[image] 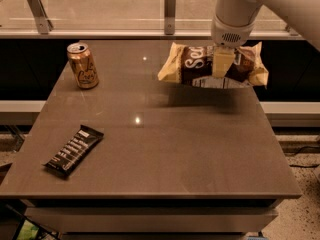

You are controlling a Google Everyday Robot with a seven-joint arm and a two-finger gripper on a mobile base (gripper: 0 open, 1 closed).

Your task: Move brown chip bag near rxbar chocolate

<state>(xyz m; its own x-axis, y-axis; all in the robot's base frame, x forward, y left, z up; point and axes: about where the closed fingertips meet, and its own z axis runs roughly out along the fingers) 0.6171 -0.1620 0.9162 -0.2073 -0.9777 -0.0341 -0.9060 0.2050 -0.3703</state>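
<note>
The brown chip bag [192,64], dark brown with white lettering and cream-yellow ends, hangs above the far right part of the table, its shadow below it. My gripper [223,64] comes down from the top right and is shut on the bag's middle, holding it off the surface. The rxbar chocolate [74,150], a slim black bar with white text, lies flat at the near left of the table, far from the bag.
A gold soda can [83,65] stands upright at the far left. The brown table [165,149] has a glass rail with metal posts [170,11] behind its far edge. The floor drops away on the right.
</note>
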